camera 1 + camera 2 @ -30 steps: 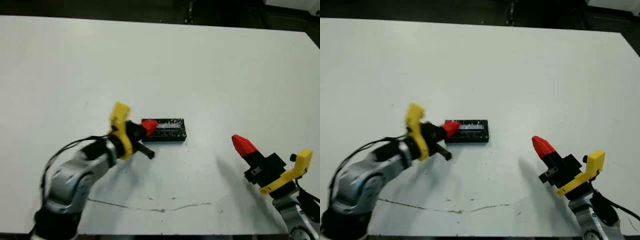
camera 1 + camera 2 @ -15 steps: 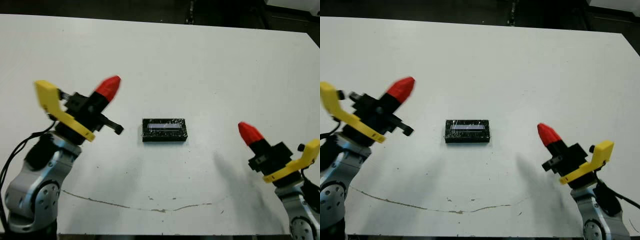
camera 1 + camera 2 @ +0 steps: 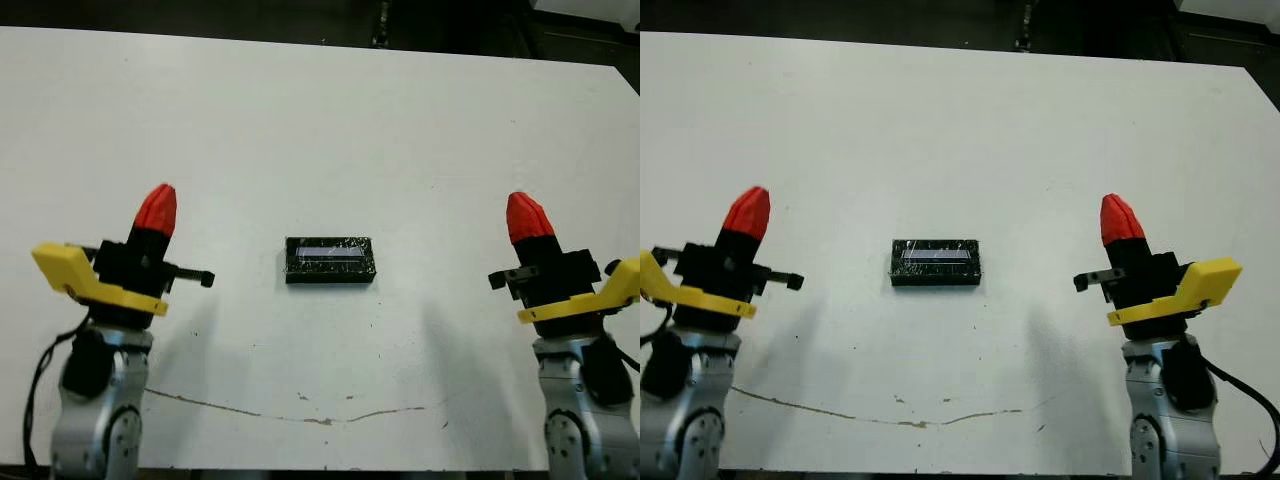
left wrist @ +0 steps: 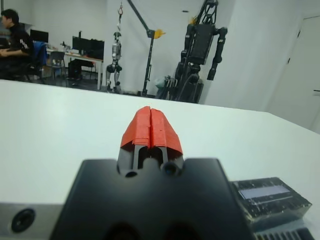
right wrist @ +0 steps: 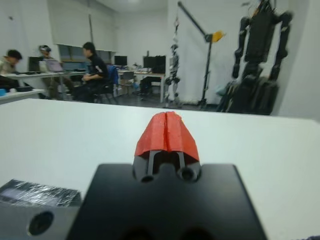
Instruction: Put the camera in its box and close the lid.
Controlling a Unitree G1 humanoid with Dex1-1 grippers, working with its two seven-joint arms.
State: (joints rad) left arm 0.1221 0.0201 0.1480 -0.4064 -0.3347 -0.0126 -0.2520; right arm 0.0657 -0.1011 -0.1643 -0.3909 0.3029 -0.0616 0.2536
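Observation:
The lid (image 3: 329, 259), black and speckled with a pale strip on top, lies flat at the table's middle; it also shows in the wrist views as the lid (image 4: 272, 196) and the lid (image 5: 37, 193). The camera and the box are hidden; nothing of them shows around the lid. My left gripper (image 3: 157, 205) stands shut and empty well to the lid's left. On the other side, about as far away, my right gripper (image 3: 528, 215) is shut and empty too. Both sets of red fingertips point toward the table's far side.
A thin dark line (image 3: 300, 410) runs across the white table (image 3: 330, 120) near its front edge. Beyond the far edge, the wrist views show people (image 5: 95, 67) seated at desks and robot stands (image 4: 200, 55).
My left gripper has pulled away from the lid's left end, swung out to the left and turned upright. The right gripper has also turned upright. The lid has stayed put.

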